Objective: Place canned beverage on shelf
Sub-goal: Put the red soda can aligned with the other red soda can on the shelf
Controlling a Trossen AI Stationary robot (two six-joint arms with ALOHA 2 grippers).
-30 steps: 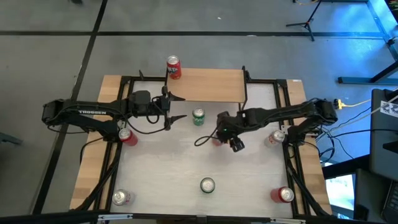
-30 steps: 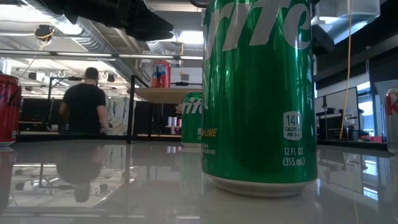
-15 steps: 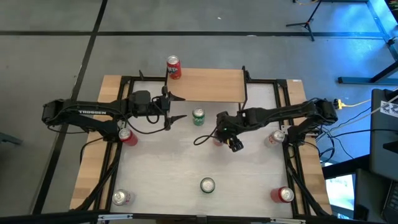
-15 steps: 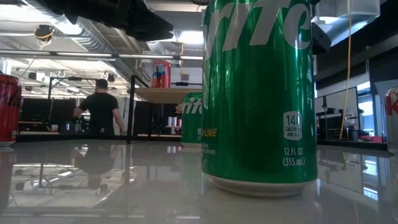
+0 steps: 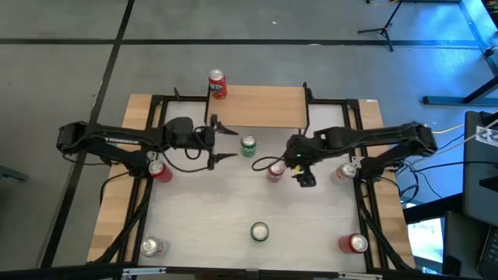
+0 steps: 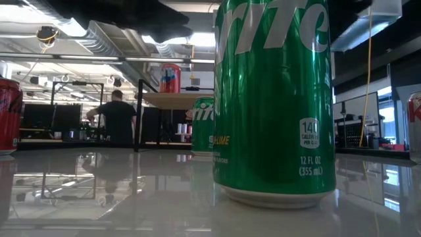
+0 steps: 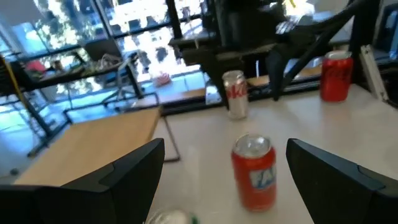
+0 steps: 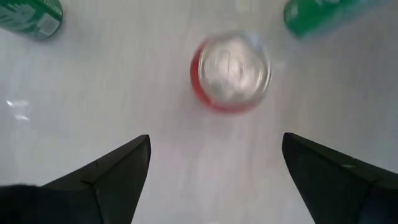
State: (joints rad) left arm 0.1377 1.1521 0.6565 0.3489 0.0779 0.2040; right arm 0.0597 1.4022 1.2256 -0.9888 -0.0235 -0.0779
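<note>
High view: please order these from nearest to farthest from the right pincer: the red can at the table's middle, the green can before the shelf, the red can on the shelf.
From the right pincer:
1. Red can at the table's middle, right beside it.
2. Green can, farther toward the left arm, in front of the shelf.
3. Red can on the shelf, at its far left corner.

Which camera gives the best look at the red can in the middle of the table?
The right wrist view: it shows the red can from above, unobstructed. The high view shows it small, beside the right hand. The left wrist view shows its side. The low view doesn't show it.
</note>
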